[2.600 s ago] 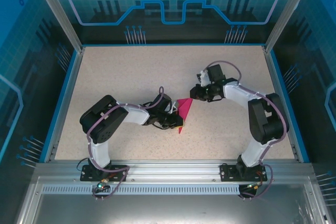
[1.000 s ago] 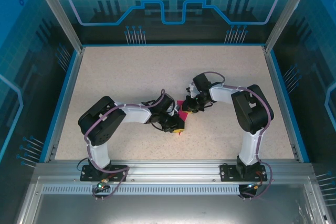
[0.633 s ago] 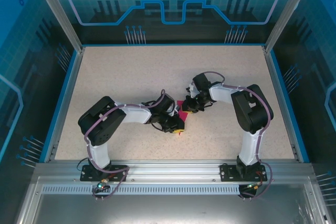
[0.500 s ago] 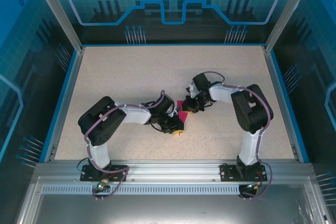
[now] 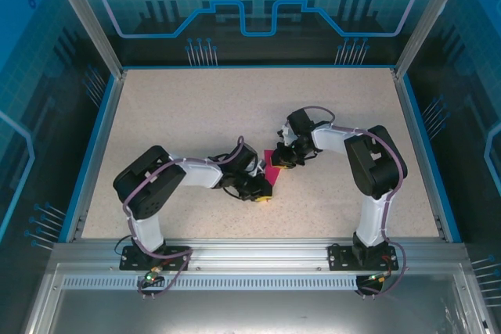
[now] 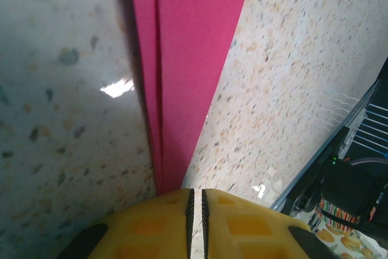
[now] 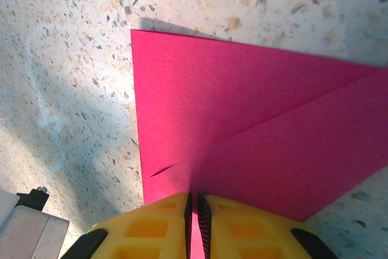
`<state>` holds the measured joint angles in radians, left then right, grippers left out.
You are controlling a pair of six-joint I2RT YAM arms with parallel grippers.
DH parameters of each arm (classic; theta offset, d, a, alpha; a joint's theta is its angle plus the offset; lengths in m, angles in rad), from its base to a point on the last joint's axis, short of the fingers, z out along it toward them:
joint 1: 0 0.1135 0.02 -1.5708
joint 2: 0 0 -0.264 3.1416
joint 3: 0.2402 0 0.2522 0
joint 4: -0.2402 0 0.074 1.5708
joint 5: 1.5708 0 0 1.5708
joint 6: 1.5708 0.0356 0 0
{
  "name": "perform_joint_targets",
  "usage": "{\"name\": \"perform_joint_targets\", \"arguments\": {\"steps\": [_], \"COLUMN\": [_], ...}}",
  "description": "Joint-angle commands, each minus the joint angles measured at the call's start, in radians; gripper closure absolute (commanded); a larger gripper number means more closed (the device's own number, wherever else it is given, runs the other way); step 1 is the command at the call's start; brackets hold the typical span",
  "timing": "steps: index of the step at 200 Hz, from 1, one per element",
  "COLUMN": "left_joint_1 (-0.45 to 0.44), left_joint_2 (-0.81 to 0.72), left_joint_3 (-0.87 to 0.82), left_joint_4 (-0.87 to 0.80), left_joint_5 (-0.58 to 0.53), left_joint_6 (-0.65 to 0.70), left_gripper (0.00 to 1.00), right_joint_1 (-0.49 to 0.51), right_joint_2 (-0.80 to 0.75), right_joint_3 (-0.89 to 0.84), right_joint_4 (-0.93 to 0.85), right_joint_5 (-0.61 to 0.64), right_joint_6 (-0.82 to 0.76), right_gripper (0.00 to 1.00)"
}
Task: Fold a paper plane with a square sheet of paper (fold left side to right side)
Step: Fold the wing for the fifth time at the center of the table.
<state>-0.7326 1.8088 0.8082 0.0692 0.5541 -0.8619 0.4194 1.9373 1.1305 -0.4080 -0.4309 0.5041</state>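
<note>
Pink paper (image 5: 273, 173), folded into a narrow shape, lies on the speckled surface (image 5: 196, 107) between my two arms, with both grippers meeting at it near the middle of the surface.

The left gripper (image 5: 264, 190) sits at the near end of the paper. On the left wrist camera, its yellow pads (image 6: 151, 225) are slightly apart, with a narrow gap between them. The paper (image 6: 188, 53) runs straight away from the left gripper (image 6: 195, 201) as a long strip that widens with distance. A crease line runs along it close to its left edge. The narrow end goes in under the fingertips. I cannot tell whether that end is pressed against the surface.

The right gripper (image 5: 276, 160) is at the far end of the paper, close to the left one. On the right wrist camera, its pads (image 7: 242, 235) are also slightly apart, and pink shows inside the gap, so I read it as holding the paper down. Ahead of the right gripper (image 7: 194, 207), the paper (image 7: 242, 119) lies flat. It has a square corner up and to the left of the fingertips, a diagonal fold line running off to the right, and a small nick just left of the tips.
</note>
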Motion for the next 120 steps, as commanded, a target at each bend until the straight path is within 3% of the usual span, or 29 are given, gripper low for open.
{"name": "perform_joint_targets", "arguments": {"steps": [1,51,88,120], "left_joint_1": [-0.026,-0.029,-0.007,0.033], "left_joint_2": [-0.009,-0.076,-0.132,-0.084], "left_joint_3": [-0.057,-0.077,0.015,0.086], "left_joint_4": [-0.101,-0.065,-0.11,-0.151], "left_joint_5": [0.003,0.021,0.031,0.025], "left_joint_6": [0.008,-0.021,0.005,0.039], "left_gripper": [0.86,0.89,0.88,0.87], "right_joint_1": [-0.011,-0.011,-0.012,-0.011], "right_joint_2": [0.053,0.051,0.049,0.048], "right_joint_3": [-0.006,-0.008,-0.008,-0.009], "right_joint_4": [-0.075,-0.075,-0.072,-0.071], "right_joint_5": [0.118,0.112,0.106,0.102], "right_joint_6": [-0.016,-0.017,-0.016,-0.018], "right_gripper": [0.84,0.84,0.84,0.84]}}
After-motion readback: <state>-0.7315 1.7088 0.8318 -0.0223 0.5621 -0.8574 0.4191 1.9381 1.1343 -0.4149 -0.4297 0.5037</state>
